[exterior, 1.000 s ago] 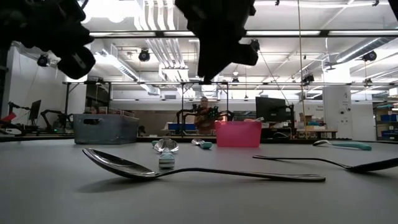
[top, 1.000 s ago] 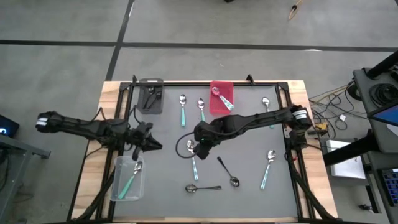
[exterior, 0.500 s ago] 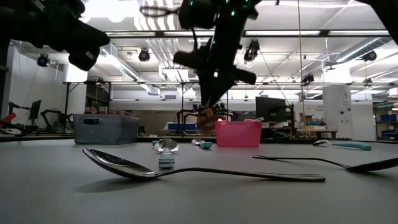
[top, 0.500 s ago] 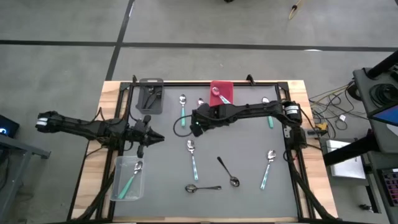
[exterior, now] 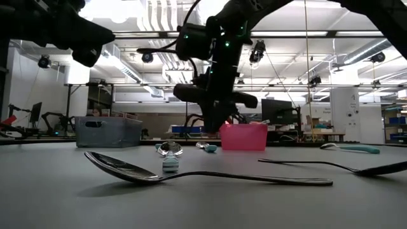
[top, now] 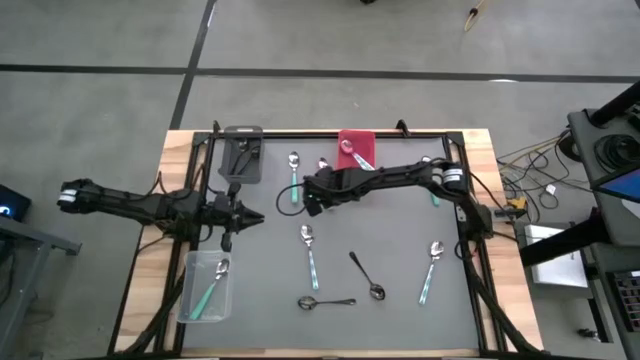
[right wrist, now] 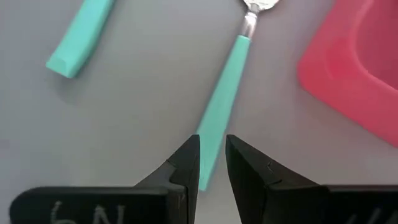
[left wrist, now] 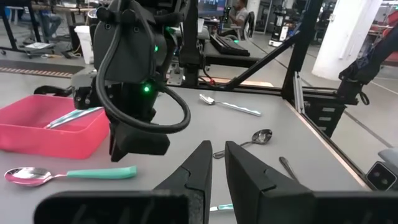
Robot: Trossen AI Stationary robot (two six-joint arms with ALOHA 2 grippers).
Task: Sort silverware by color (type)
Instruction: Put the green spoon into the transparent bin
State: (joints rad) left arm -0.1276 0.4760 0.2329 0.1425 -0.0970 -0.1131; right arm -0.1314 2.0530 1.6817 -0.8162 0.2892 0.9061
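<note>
My right gripper [right wrist: 211, 163] hangs above a teal-handled spoon [right wrist: 221, 106] near the red bin [right wrist: 354, 62], at the table's far middle [top: 310, 195]. Its fingers point steeply down with a narrow gap, nothing between them, clear of the table in the low view [exterior: 213, 124]. A second teal-handled spoon [top: 294, 175] lies beside it. More teal-handled spoons [top: 310, 250] [top: 430, 270] and two dark spoons [top: 365, 275] [top: 327, 301] lie flat nearer the front. My left gripper [top: 245, 217] waits at the left, level, shut to a slit [left wrist: 217, 155].
The red bin [top: 355, 150] holds a spoon. A grey bin [top: 243, 155] stands at the far left, and a clear bin [top: 205, 285] with a teal-handled spoon at the near left. Another spoon [top: 428, 170] lies partly under my right arm.
My right gripper has swung from the table's middle toward the far edge and come down, rolling as it went, until it hangs over the teal-handled spoon beside the red bin. My left gripper has rolled about its own axis without leaving its place. No spoon has moved.
</note>
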